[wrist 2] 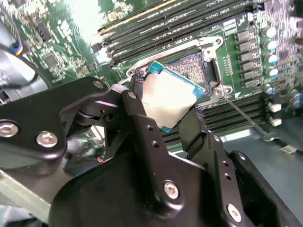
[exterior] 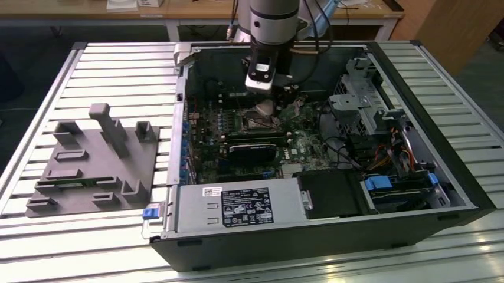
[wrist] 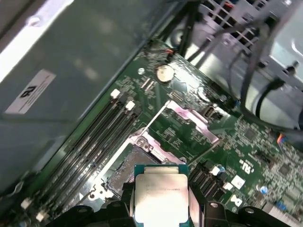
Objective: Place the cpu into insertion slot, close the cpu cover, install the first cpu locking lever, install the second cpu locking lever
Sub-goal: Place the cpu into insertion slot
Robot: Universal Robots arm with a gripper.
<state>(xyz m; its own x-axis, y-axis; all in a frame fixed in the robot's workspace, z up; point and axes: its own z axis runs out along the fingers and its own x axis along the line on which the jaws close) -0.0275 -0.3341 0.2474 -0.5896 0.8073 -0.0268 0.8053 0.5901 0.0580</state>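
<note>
Your gripper (wrist 2: 166,101) clamped on cpu (wrist 2: 170,94), edges pinched, chip tilted. Insertion slot (wrist 2: 193,66) uncovered, just beyond chip. Exterior view: claw upper centre, above motherboard (exterior: 236,127) inside case (exterior: 315,236).

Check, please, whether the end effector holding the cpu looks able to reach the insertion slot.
Probably yes: the end effector holds the cpu just above the insertion slot, and nothing seems to lie between them.
</note>
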